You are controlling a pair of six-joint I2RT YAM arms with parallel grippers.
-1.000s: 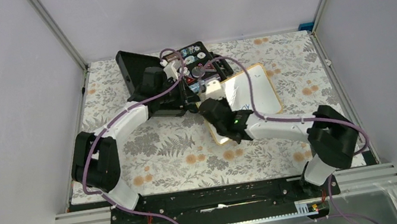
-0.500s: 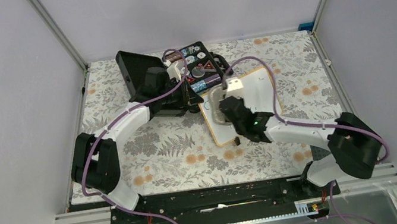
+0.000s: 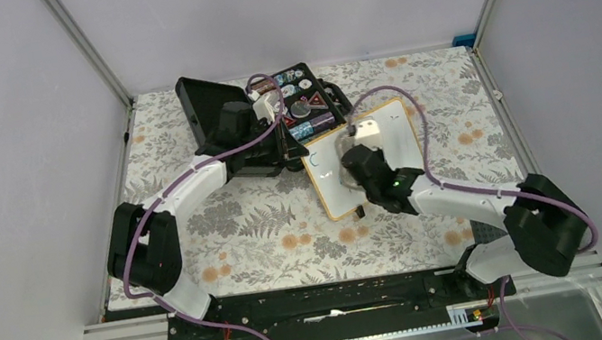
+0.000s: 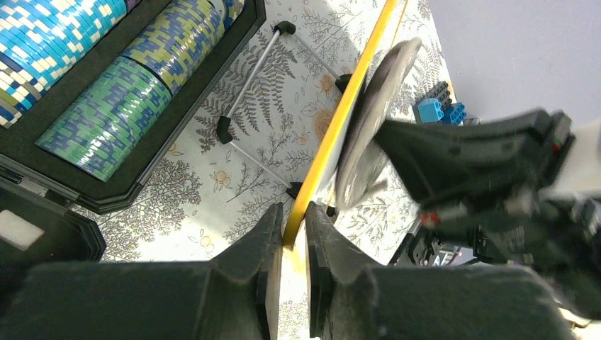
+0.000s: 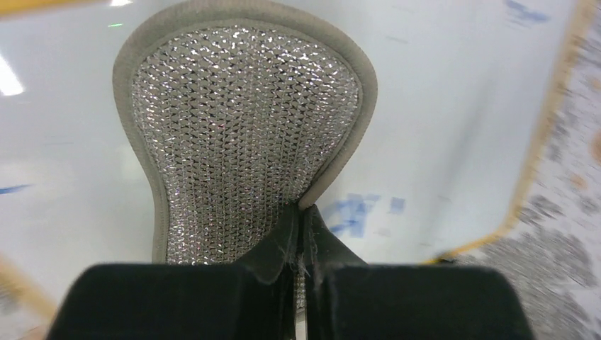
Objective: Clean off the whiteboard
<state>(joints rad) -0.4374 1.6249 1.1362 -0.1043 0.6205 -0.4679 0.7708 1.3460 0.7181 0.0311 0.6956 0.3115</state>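
The whiteboard [image 3: 400,138] sits right of the middle of the flowered tabletop [image 3: 242,225], just beside the open black case [image 3: 305,101]. Its far-left corner is nearest the case, and its thin wood frame runs round a mostly white face. The left tool [image 4: 292,230] is closed narrow on the board's frame. Its wrist view shows the yellow edge passing straight between the two dark fingers [image 4: 264,248], which touch it on both sides. The same view shows the board edge-on, with a thin wire stand [image 4: 262,71] with black feet on the cloth behind it. Rows of blue and green chips [image 4: 106,106] lie in the case's tray beside it. The right tool [image 5: 301,230] is pinched shut on the lower end of a pad [image 5: 241,127] of glittering silver mesh with a grey border. The pad lies against the board's white face, near the upper middle of the board in the overhead view. Smudged blue marks [image 5: 354,212] show on the board just right of the pad's base, and another faint blue trace is near the top right corner of that wrist view. A small blue brick [image 3: 464,41] sits at the far right corner of the tabletop, well apart from the board.
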